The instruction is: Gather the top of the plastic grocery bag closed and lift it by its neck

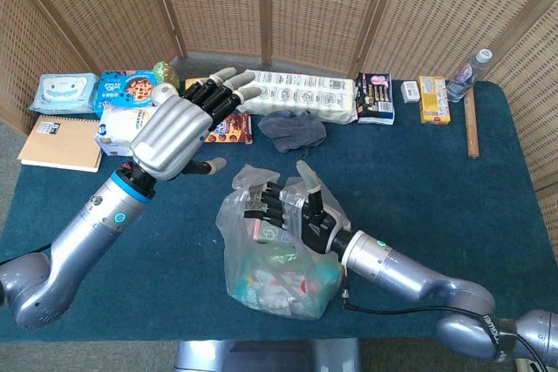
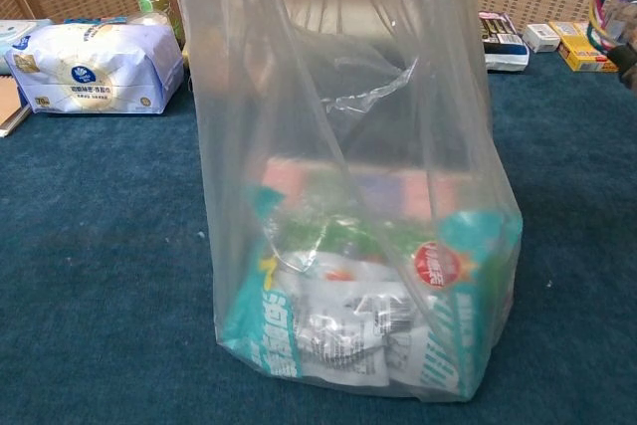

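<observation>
A: Where do we stand?
B: Gathering. One bag [image 1: 277,259] sits near the table's [image 1: 453,180] front edge; our right hand [image 1: 292,215] seemingly pinches its rim, though film blurs the fingers.
A: And the left hand [image 1: 179,132]?
B: Spread, holding nothing, above the table. Next we keep it clear while the right hand closes on the neck.

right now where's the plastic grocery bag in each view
Head view: plastic grocery bag sits low centre on the blue table, right hand at its top.
Chest view: bag fills the centre, close up.
Shared landmark: white tissue pack, to the bag's left.
</observation>
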Robot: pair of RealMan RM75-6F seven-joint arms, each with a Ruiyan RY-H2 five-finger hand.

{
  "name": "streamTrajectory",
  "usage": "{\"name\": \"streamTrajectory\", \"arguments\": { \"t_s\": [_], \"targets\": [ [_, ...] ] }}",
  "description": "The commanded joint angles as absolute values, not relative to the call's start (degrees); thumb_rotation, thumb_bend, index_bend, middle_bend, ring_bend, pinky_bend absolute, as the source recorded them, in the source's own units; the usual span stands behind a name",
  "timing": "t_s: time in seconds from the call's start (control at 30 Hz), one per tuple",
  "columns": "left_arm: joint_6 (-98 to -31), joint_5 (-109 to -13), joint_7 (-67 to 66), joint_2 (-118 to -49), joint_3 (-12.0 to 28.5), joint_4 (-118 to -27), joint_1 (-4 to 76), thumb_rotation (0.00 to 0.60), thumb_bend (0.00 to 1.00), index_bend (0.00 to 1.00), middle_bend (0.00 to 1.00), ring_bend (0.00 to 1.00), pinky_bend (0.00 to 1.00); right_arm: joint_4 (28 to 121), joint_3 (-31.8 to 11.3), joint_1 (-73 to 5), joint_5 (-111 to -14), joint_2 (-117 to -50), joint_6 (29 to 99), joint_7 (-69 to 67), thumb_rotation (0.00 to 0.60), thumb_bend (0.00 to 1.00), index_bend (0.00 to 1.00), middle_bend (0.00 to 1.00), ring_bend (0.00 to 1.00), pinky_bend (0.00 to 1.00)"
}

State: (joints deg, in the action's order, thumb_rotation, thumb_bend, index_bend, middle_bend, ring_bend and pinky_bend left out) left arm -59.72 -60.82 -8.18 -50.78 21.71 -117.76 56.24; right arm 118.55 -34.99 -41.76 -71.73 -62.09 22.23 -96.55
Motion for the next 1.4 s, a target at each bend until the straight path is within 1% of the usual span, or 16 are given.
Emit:
{"name": "streamTrajectory", "arguments": {
  "t_s": [0.03, 0.47, 0.57, 0.63, 0.67, 0.7, 0.83, 0.93, 1.1, 1.17, 1.23, 1.33, 1.4],
  "targets": [
    [-60.7, -61.3, -8.5, -51.5, 21.7, -117.4, 55.5, 0.6, 0.0, 0.08, 0.07, 0.0, 0.14, 119.5, -35.4, -41.6, -70.6, -61.8, 21.9, -95.9, 0.0, 0.14, 0.23, 0.26, 0.19, 0.12],
    [-62.9, -63.4, -6.9, -50.2, 20.9, -116.9, 51.0, 0.6, 0.0, 0.08, 0.07, 0.0, 0.14, 120.1, -38.6, -43.7, -60.3, -63.3, 20.0, -92.9, 0.0, 0.15, 0.23, 0.28, 0.22, 0.18],
    [-64.1, -64.4, -6.0, -50.1, 20.7, -116.8, 49.6, 0.6, 0.0, 0.09, 0.07, 0.0, 0.14, 120.3, -39.4, -44.2, -56.6, -63.2, 18.8, -92.3, 0.0, 0.16, 0.24, 0.3, 0.24, 0.22],
    [-64.3, -65.1, -5.9, -50.0, 20.4, -116.8, 48.9, 0.6, 0.0, 0.08, 0.07, 0.0, 0.14, 120.4, -39.7, -44.6, -54.5, -63.0, 18.1, -91.8, 0.005, 0.16, 0.25, 0.32, 0.27, 0.27],
    [-64.4, -65.5, -5.9, -50.0, 20.2, -116.8, 48.6, 0.6, 0.0, 0.09, 0.07, 0.0, 0.14, 120.4, -39.8, -44.8, -52.9, -62.7, 17.6, -91.4, 0.017, 0.17, 0.25, 0.32, 0.28, 0.29],
    [-64.5, -65.9, -5.9, -49.9, 20.0, -116.8, 48.3, 0.6, 0.0, 0.09, 0.07, 0.0, 0.14, 120.5, -39.8, -45.1, -51.8, -62.5, 17.3, -91.0, 0.043, 0.17, 0.25, 0.33, 0.29, 0.33],
    [-65.1, -66.7, -6.1, -50.1, 19.7, -117.0, 47.3, 0.6, 0.0, 0.08, 0.07, 0.0, 0.14, 121.1, -39.9, -46.0, -46.7, -61.1, 16.3, -89.3, 0.177, 0.17, 0.27, 0.36, 0.34, 0.45],
    [-65.5, -66.6, -6.4, -50.5, 19.6, -116.9, 46.9, 0.6, 0.0, 0.08, 0.07, 0.0, 0.14, 122.1, -39.9, -46.6, -43.5, -59.9, 15.6, -87.7, 0.218, 0.17, 0.28, 0.37, 0.36, 0.49],
    [-65.2, -66.4, -6.4, -51.0, 19.5, -116.5, 46.3, 0.6, 0.0, 0.08, 0.07, 0.0, 0.14, 122.9, -40.6, -46.8, -39.2, -58.9, 15.0, -85.3, 0.247, 0.17, 0.29, 0.39, 0.4, 0.54],
    [-65.2, -66.4, -6.3, -51.1, 19.5, -116.4, 46.1, 0.6, 0.0, 0.08, 0.07, 0.0, 0.14, 122.9, -41.0, -46.8, -37.9, -58.7, 14.8, -84.7, 0.277, 0.17, 0.3, 0.4, 0.42, 0.57],
    [-65.2, -66.6, -6.1, -51.3, 19.4, -116.2, 45.9, 0.6, 0.0, 0.08, 0.07, 0.0, 0.14, 122.8, -41.3, -46.9, -35.8, -58.3, 14.6, -84.3, 0.321, 0.17, 0.31, 0.42, 0.44, 0.59],
    [-65.3, -66.9, -6.0, -51.4, 19.4, -116.1, 45.6, 0.6, 0.0, 0.09, 0.07, 0.0, 0.14, 122.6, -41.6, -47.0, -33.5, -57.9, 14.3, -83.6, 0.362, 0.18, 0.33, 0.43, 0.45, 0.62],
    [-65.3, -67.0, -5.9, -51.5, 19.4, -116.0, 45.3, 0.6, 0.0, 0.09, 0.07, 0.0, 0.14, 122.4, -41.9, -46.9, -32.2, -57.7, 14.3, -82.9, 0.378, 0.18, 0.33, 0.44, 0.46, 0.63]
  ]
}}
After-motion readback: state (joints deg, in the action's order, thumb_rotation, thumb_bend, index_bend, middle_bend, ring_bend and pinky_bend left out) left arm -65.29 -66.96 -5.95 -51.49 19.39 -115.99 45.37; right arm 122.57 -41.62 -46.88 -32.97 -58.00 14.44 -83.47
